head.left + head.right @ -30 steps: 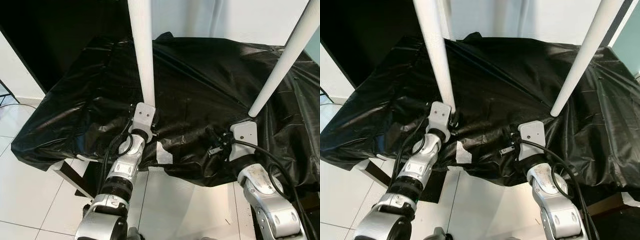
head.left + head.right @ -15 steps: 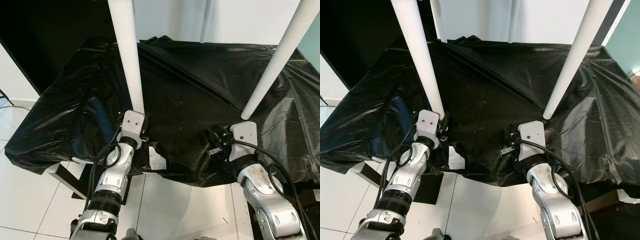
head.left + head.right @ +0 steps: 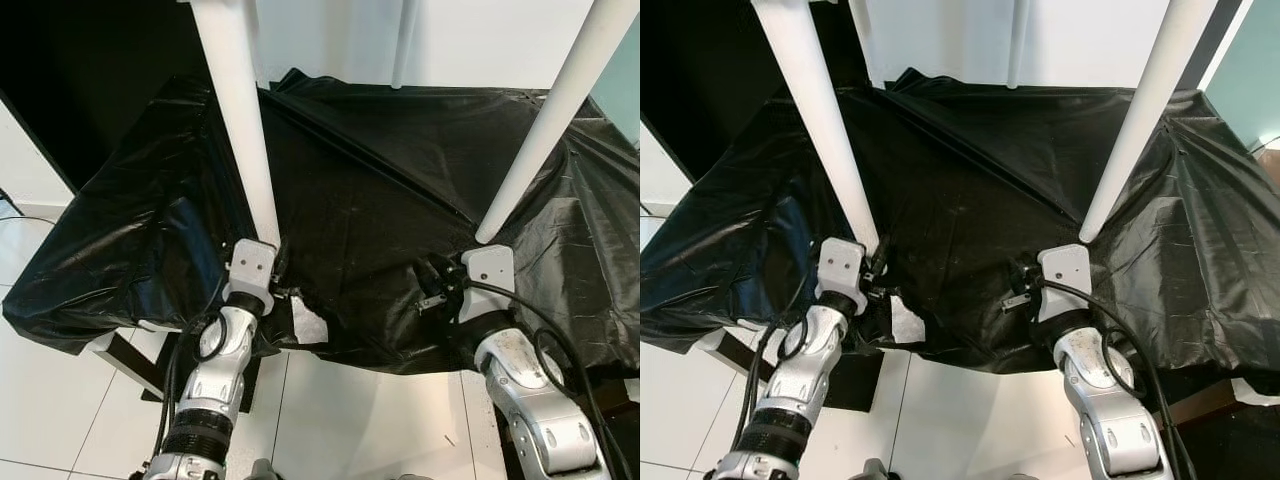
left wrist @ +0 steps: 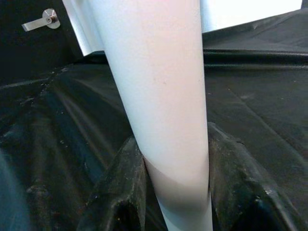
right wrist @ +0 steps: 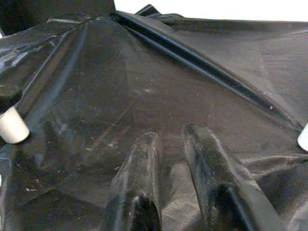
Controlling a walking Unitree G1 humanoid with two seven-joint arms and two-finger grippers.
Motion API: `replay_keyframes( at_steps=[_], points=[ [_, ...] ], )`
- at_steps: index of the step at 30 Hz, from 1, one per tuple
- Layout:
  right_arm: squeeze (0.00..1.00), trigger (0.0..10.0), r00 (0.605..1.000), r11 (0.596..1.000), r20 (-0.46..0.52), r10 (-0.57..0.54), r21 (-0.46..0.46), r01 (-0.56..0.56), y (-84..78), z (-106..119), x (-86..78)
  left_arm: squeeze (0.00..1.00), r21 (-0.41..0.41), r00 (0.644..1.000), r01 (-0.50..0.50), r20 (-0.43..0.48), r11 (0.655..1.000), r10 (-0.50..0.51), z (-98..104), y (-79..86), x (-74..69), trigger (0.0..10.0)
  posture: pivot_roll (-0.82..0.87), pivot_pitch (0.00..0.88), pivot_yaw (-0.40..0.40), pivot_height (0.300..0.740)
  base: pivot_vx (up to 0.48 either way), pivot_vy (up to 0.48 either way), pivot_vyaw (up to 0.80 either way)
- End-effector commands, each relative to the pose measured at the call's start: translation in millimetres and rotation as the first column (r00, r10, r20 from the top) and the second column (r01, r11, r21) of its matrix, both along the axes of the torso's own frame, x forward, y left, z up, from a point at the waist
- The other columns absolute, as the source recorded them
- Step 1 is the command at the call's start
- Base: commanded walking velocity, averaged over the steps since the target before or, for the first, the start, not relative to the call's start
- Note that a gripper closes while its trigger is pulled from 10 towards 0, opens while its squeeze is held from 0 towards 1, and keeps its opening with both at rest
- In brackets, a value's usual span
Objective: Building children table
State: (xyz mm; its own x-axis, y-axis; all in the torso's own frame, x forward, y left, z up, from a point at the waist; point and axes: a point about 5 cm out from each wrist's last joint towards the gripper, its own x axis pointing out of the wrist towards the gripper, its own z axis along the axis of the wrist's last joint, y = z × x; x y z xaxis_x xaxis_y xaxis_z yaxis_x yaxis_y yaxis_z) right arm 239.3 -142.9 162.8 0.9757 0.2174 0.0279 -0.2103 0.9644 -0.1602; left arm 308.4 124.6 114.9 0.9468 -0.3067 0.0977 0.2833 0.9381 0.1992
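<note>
My worry is the near-left table leg [image 3: 240, 130]: my left gripper [image 4: 175, 192] clamps it only at its very base, so the long shaft above acts as a lever, and any twist of my wrist could tilt it or slip it between the fingers [image 4: 120, 192]. The glossy black plastic sheet [image 3: 380, 180] draped over the worktop is slack and wrinkled; I judge it could bunch under the leg's foot or snag on a fingertip.

In the left wrist view the leg runs straight up between the two fingers, both pressed against its sides, right where it meets the sheet. My right gripper [image 5: 173, 159] hovers a little above the plastic with its fingers close together, a narrow gap between them and nothing held. The near-right table leg [image 3: 545, 120] stands just beyond that gripper, near but apart from the fingers. Another slim white leg [image 3: 404, 40] shows at the far edge.
</note>
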Motion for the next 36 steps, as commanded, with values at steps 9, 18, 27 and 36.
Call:
replay_keyframes(
  at_steps=[9, 18, 27, 36],
  points=[
    [0.00, 10.0, 1.000, 1.000, -0.003, -0.012, 0.012, 0.012, 2.1, -5.0, 6.6, 0.00, -0.041, 0.995, 0.005, -0.101, 0.999, -0.009, -13.0, -10.0, 2.9, 10.0, -0.06, 0.033, 0.016, 0.740, 0.000, 0.000, 0.00],
    [0.00, 10.0, 1.000, 1.000, -0.005, -0.015, 0.014, 0.015, 2.0, -7.5, 5.5, 0.00, 0.011, 0.995, -0.094, -0.024, 0.995, 0.094, -12.2, 7.1, -1.9, 10.0, -0.07, 0.050, 0.014, 0.740, 0.000, 0.000, 0.00],
    [0.00, 10.0, 0.985, 0.984, -0.018, -0.170, 0.056, 0.171, -13.0, -23.8, 7.6, 0.00, -0.088, 0.986, -0.159, 0.031, 0.983, 0.162, 0.1, 18.4, -8.3, 10.0, -0.06, 0.057, 0.021, 0.740, 0.000, 0.000, 0.00],
    [0.00, 10.0, 0.956, 0.956, 0.007, -0.292, 0.038, 0.292, -32.1, -47.2, -11.1, 0.00, -0.139, 0.991, -0.106, 0.070, 0.985, 0.116, 4.7, 29.5, -32.7, 10.0, -0.05, 0.041, 0.012, 0.740, 0.000, 0.000, 0.00]
  ],
)
